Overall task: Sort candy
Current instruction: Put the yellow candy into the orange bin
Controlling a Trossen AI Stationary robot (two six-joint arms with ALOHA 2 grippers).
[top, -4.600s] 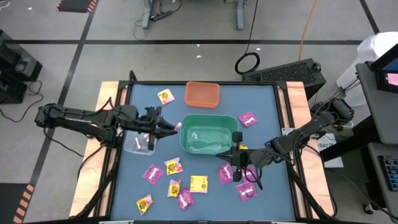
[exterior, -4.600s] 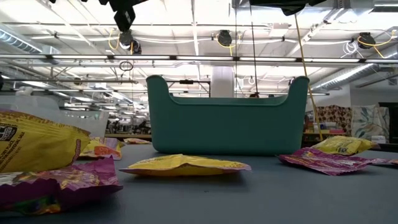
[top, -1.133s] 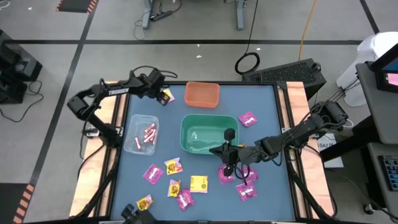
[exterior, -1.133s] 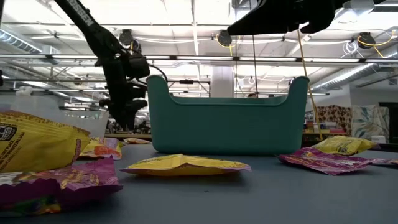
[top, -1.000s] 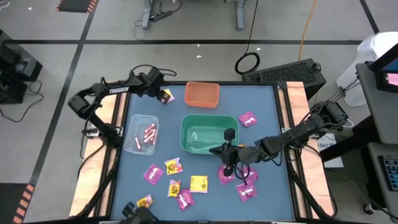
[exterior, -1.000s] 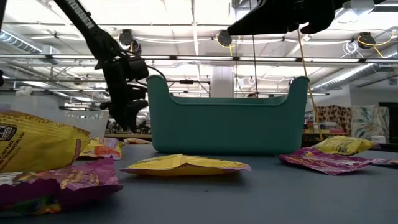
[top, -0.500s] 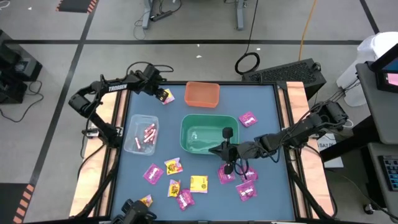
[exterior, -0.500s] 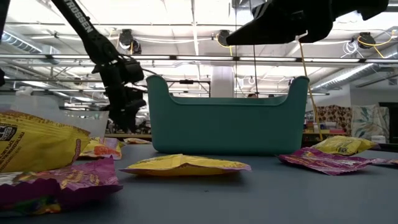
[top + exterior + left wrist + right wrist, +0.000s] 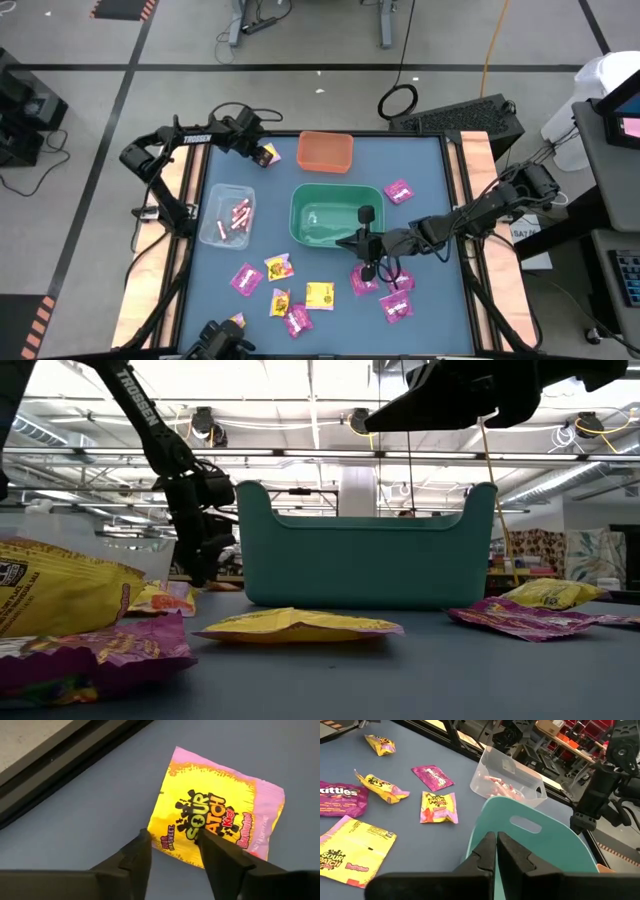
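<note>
We are holding our left claw (image 9: pixel 172 851) apart over a yellow packet (image 9: pixel 216 822) near the desk's (image 9: pixel 430 165) far-left edge, our right claw (image 9: pixel 497 845) hanging together above the green bin's (image 9: pixel 335 213) front rim.

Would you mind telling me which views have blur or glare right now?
Low view: the nearest yellow packet is soft, the green bin sharp, the ceiling lights glaring. Left wrist view: the Sour Patch packet is crisp. High view: evenly lit, no glare.

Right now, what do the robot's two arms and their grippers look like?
Both arms are black, slim and jointed, with black cables looping off them. The left arm carries white TROSSEN lettering. The left gripper and right gripper each have two flat, dark, tapered fingers.
</note>
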